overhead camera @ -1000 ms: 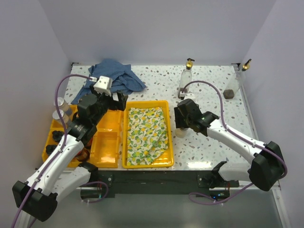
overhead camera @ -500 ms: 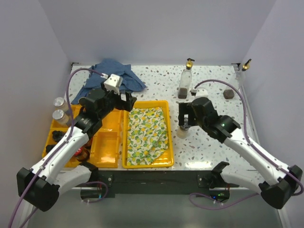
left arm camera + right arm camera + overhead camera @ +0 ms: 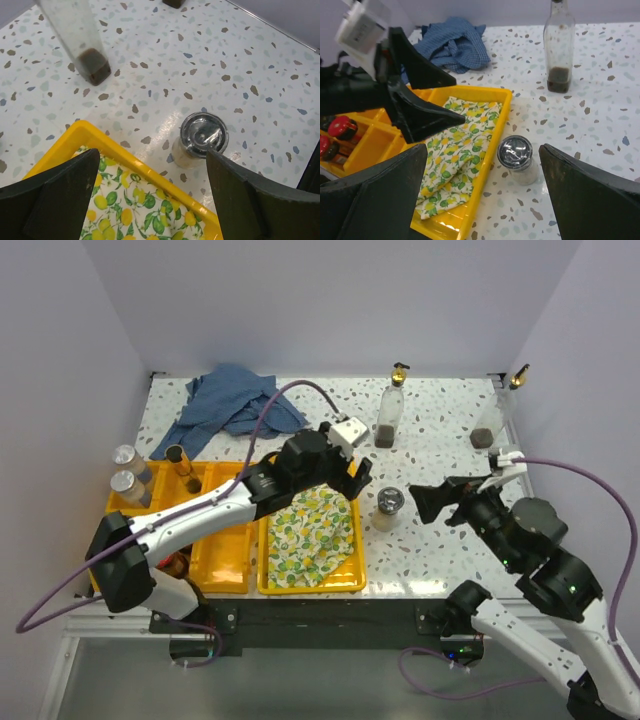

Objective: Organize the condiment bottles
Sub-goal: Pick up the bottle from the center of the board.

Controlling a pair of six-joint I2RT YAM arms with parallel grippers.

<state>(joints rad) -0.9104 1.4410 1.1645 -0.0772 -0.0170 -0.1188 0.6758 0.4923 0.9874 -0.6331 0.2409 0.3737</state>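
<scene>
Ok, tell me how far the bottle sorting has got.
Done: red jars sit in the divided tray. In hand: nothing; the left gripper and right gripper, both open, flank the shaker on the table. Left: that shaker and two glass bottles at the back.

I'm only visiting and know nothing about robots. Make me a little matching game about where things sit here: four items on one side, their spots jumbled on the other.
Things:
1. shiny-capped shaker
2. lemon-print cloth
3. blue cloth
4. red-lidded jars

Places:
A. crumpled at the back left corner of the table
B. inside the divided yellow tray
C. lying in the wide yellow tray
D. standing on the bare table, just right of the trays

Pairs: 1-D, 2-C, 3-A, 4-B
</scene>
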